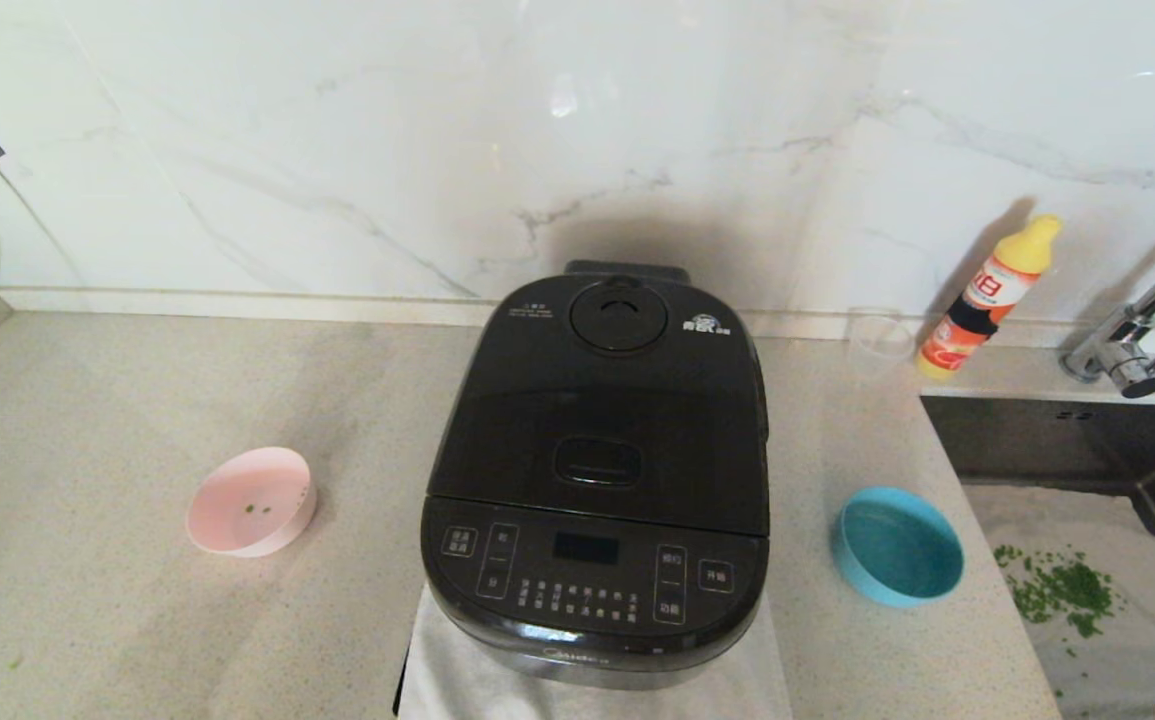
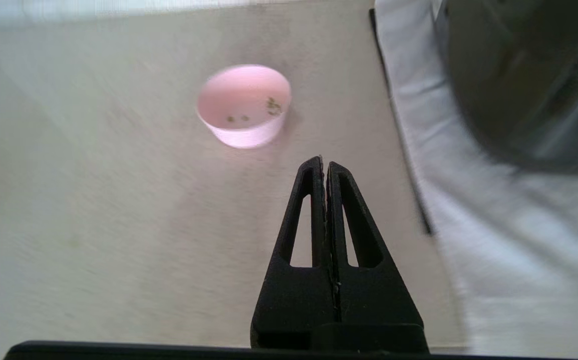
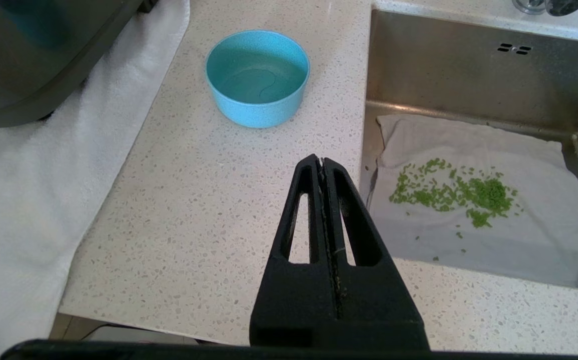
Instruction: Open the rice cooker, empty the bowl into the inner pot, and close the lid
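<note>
Head view: rice cooker sits on the table, lid down. Left wrist view: left gripper pressed closed, empty, pink bowl just ahead. Right wrist view: right gripper closed, empty, blue bowl ahead.

A rice cooker sits on a cloth at the middle of a counter, its lid down and its back toward the wall. One bowl stands on the counter to the cooker's left, another bowl to its right. Farther right lies a sink with scattered bits on a cloth inside it. Behind the sink, by the wall, stand a bottle, a clear cup and a tap.
</note>
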Tool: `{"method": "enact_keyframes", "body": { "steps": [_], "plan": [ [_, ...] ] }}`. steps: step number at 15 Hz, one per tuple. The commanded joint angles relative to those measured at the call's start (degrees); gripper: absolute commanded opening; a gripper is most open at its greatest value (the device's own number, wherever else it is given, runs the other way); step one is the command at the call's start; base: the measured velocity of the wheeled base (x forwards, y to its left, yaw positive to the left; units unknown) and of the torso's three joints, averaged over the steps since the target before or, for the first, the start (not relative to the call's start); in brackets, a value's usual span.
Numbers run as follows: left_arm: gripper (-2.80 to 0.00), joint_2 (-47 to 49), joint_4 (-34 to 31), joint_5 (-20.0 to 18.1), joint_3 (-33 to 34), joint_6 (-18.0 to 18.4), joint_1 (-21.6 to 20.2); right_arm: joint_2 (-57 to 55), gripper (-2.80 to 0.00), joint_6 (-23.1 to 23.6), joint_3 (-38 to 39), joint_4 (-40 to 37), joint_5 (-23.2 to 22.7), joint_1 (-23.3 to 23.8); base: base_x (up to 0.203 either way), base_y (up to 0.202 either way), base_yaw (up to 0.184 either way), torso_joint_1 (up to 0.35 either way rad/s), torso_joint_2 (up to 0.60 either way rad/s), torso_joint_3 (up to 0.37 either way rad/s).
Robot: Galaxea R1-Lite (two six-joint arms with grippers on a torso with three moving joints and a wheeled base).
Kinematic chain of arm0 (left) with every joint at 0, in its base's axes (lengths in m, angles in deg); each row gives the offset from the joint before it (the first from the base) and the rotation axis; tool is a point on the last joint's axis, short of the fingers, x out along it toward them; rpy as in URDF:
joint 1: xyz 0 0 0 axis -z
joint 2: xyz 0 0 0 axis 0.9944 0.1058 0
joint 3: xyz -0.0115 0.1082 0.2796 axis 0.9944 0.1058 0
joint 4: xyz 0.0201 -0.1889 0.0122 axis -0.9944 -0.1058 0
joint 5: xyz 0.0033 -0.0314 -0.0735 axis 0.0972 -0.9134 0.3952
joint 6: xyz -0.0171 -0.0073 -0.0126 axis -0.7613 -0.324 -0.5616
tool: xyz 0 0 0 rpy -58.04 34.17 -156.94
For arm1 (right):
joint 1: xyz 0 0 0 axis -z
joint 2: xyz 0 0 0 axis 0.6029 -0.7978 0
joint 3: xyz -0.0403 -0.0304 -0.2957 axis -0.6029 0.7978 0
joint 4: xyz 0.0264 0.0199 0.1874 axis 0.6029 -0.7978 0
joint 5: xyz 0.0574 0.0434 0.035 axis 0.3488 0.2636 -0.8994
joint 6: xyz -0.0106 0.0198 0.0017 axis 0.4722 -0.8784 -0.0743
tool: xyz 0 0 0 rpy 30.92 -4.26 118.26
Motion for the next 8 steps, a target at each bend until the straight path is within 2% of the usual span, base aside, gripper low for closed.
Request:
{"method": "enact_keyframes", "body": {
  "steps": [1, 3, 8],
  "plan": [
    [-2.8, 0.0, -3.9, 0.0, 0.4, -0.1, 0.0, 0.0, -2.8, 0.0, 0.0, 0.0, 0.0, 0.1, 0.0, 0.0, 0.0, 0.0, 0.0, 0.0],
    [-2.8, 0.0, -2.8, 1.0, 0.6, -3.2, 0.0, 0.0, -2.8, 0.0, 0.0, 0.0, 0.0, 0.0, 0.0, 0.0, 0.0, 0.0, 0.0, 0.0],
    [-2.8, 0.0, -2.9, 1.2, 0.6, -3.3, 0.0, 0.0, -2.8, 0.0, 0.0, 0.0, 0.0, 0.0, 0.0, 0.0, 0.0, 0.0, 0.0, 0.0]
  ]
}}
